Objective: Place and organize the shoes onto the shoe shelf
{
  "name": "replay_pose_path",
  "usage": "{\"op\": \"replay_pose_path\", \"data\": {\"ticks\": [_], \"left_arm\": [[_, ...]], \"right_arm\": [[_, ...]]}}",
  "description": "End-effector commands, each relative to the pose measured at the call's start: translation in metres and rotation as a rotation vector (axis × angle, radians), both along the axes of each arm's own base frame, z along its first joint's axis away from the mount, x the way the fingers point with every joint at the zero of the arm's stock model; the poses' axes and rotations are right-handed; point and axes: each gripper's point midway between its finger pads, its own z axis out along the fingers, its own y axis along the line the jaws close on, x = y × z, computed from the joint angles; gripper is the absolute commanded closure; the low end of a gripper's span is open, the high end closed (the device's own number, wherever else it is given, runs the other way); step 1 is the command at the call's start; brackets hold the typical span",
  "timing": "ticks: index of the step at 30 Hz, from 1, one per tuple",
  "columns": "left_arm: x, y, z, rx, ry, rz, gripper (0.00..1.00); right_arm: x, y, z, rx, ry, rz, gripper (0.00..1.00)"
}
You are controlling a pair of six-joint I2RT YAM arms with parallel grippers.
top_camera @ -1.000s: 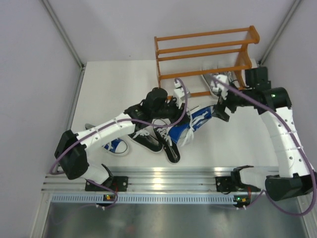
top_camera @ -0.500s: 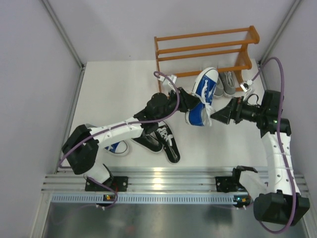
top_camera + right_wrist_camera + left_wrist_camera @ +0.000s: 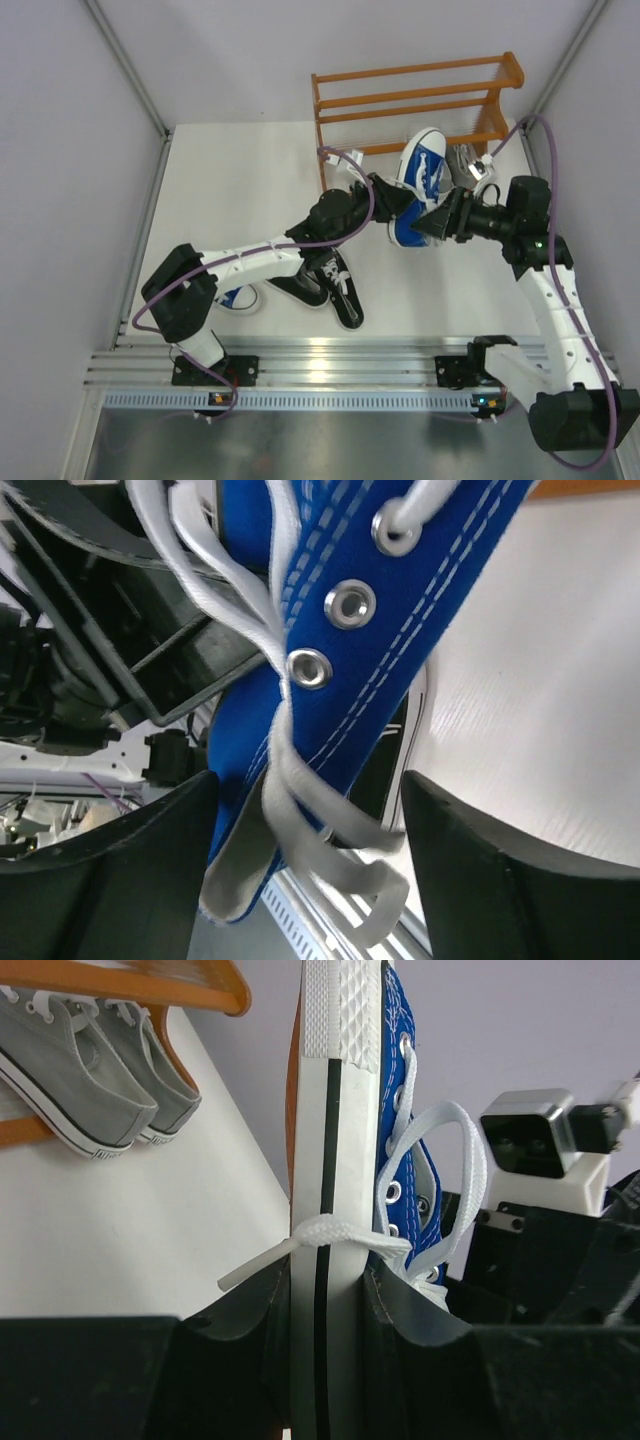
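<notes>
blue shoe (image 3: 418, 180): off the bench, just in front of the shelf's right half, toe toward the shelf, turned on edge with laces hanging loose
left pincer (image 3: 325, 1305): closed on the blue shoe, one finger each side of the white sole at the heel end
right pincer (image 3: 305, 810): jaws wide apart, straddling the blue shoe's laced upper; a gap shows on one side, no clamp visible
grey pair (image 3: 80, 1080): side by side on the shelf's lowest tier, right end, beside the held shoe
shoe shelf (image 3: 415, 72): orange-brown wood, three slatted tiers, at the bench's far right against the back wall; upper tiers bare
black pair (image 3: 330, 285): on the bench near centre, partly under the left arm
second blue shoe (image 3: 238, 297): on the bench, near left, mostly hidden by the left arm
bench (image 3: 230, 180): white, matte
near edge: aluminium rail (image 3: 330, 362) carrying both arm bases
room: plain pale walls (image 3: 60, 150), metal frame posts (image 3: 125, 65) in the corners
</notes>
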Motion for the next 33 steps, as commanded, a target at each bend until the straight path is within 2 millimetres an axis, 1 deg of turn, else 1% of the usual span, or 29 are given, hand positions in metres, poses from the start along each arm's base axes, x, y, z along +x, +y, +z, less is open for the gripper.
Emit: {"op": "replay_pose_path", "data": {"ticks": [1,2,5,6,7,8,9,12,15,16,17,18,19,20,21,23,24,25,26,27,28,29,30,31,32,33], "left_arm": [[-0.005,0.005,0.100,-0.266,-0.159,0.011,1.00],[-0.005,0.005,0.100,-0.267,-0.160,0.012,1.00],[-0.007,0.005,0.102,-0.278,-0.164,0.007,1.00],[-0.008,0.005,0.102,-0.277,-0.166,0.004,1.00],[-0.008,0.005,0.101,-0.275,-0.165,0.003,1.00],[-0.008,0.004,0.101,-0.276,-0.166,0.001,1.00],[-0.009,0.004,0.102,-0.279,-0.170,-0.003,1.00],[-0.011,0.004,0.102,-0.284,-0.173,-0.011,1.00],[-0.012,0.006,0.100,-0.282,-0.179,-0.008,1.00],[-0.011,0.007,0.099,-0.280,-0.176,-0.004,0.97],[-0.013,0.009,0.097,-0.279,-0.175,-0.002,0.94],[-0.012,0.011,0.095,-0.278,-0.174,0.001,0.90],[-0.013,0.012,0.094,-0.279,-0.172,0.002,0.83],[-0.013,0.013,0.089,-0.269,-0.165,0.002,0.74],[-0.014,0.014,0.087,-0.269,-0.161,0.003,0.52],[-0.015,0.018,0.087,-0.267,-0.163,0.013,0.38],[-0.015,0.020,0.082,-0.248,-0.164,0.019,0.32],[-0.016,0.025,0.087,-0.246,-0.175,0.024,0.24],[-0.016,0.028,0.087,-0.234,-0.181,0.031,0.21],[-0.014,0.030,0.080,-0.188,-0.189,0.044,0.18],[-0.015,0.036,0.086,-0.175,-0.205,0.055,0.15],[-0.015,0.042,0.088,-0.157,-0.214,0.071,0.14],[-0.011,0.047,0.086,-0.111,-0.239,0.096,0.13],[-0.013,0.055,0.088,-0.077,-0.248,0.109,0.12],[-0.013,0.060,0.087,-0.046,-0.256,0.123,0.12],[-0.011,0.066,0.080,0.022,-0.267,0.142,0.12]], "right_arm": [[0.007,0.005,0.004,-0.033,-0.003,-0.034,0.29],[0.007,0.006,0.003,-0.037,-0.002,-0.034,0.32],[0.011,0.007,0.000,-0.042,0.008,-0.038,0.47],[0.013,0.008,0.000,-0.038,0.011,-0.027,0.57],[0.015,0.009,0.002,-0.035,0.003,-0.023,0.65],[0.016,0.009,0.004,-0.030,-0.002,-0.021,0.74],[0.018,0.009,0.008,-0.028,-0.025,-0.023,1.00],[0.019,0.009,0.018,-0.040,-0.080,-0.016,1.00],[0.020,0.002,0.029,-0.083,-0.148,-0.019,1.00],[0.022,-0.001,0.029,-0.108,-0.175,-0.019,1.00],[0.023,-0.005,0.034,-0.119,-0.201,-0.030,1.00],[0.023,-0.007,0.035,-0.127,-0.211,-0.034,1.00],[0.024,-0.011,0.036,-0.141,-0.233,-0.038,1.00],[0.025,-0.015,0.038,-0.153,-0.244,-0.052,1.00],[0.027,-0.018,0.038,-0.167,-0.250,-0.062,1.00],[0.027,-0.022,0.038,-0.188,-0.257,-0.069,1.00],[0.032,-0.032,0.038,-0.195,-0.254,-0.103,1.00],[0.032,-0.036,0.035,-0.207,-0.241,-0.113,1.00],[0.036,-0.041,0.035,-0.216,-0.241,-0.127,1.00],[0.036,-0.043,0.034,-0.226,-0.240,-0.128,1.00],[0.037,-0.046,0.033,-0.243,-0.250,-0.127,1.00],[0.038,-0.048,0.032,-0.254,-0.241,-0.130,1.00],[0.040,-0.051,0.030,-0.271,-0.237,-0.137,1.00],[0.041,-0.053,0.028,-0.290,-0.241,-0.136,1.00],[0.042,-0.055,0.022,-0.301,-0.210,-0.132,1.00],[0.044,-0.058,0.018,-0.328,-0.208,-0.132,1.00]]}}
